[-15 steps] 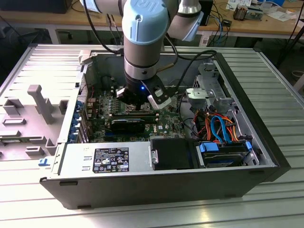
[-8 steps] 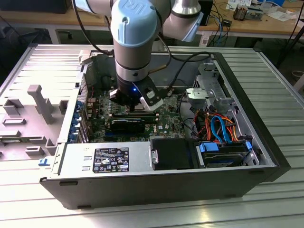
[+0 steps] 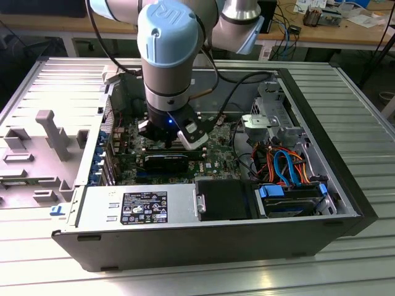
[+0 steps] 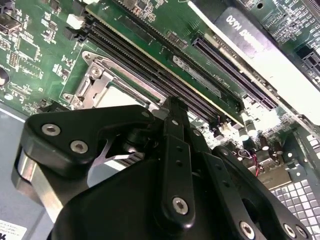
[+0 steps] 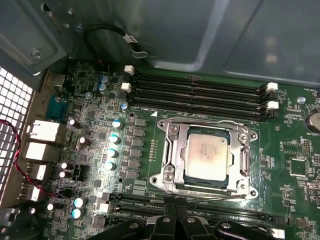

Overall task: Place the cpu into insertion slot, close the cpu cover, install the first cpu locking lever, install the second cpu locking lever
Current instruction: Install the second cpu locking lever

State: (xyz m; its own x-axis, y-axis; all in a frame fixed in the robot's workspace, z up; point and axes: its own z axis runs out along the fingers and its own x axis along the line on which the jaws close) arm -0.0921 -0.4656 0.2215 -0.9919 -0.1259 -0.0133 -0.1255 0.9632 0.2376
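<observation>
The cpu [image 5: 207, 157], a dull silvery square, lies in the insertion slot [image 5: 161, 180] on the green motherboard. The cpu cover [image 5: 175, 150], a silvery frame, lies flat around it. One thin locking lever [image 5: 200, 120] runs along the socket's side near the memory slots [image 5: 200, 92]. The other lever [image 5: 220, 197] runs along the opposite side. My gripper [image 5: 175, 210] has its black fingers together, right at the end of that second lever. In the second wrist view the gripper [image 4: 172, 107] reaches the socket's edge and hides part of the cpu [image 4: 120, 95]. In the exterior view the gripper [image 3: 174, 143] hangs low inside the open case.
The motherboard sits deep in an open computer case [image 3: 203, 246] with tall metal walls. A power supply [image 3: 136, 206] and drive bay with coloured cables [image 3: 284, 166] fill the near side. A black expansion card [image 3: 165, 163] lies close beside the gripper.
</observation>
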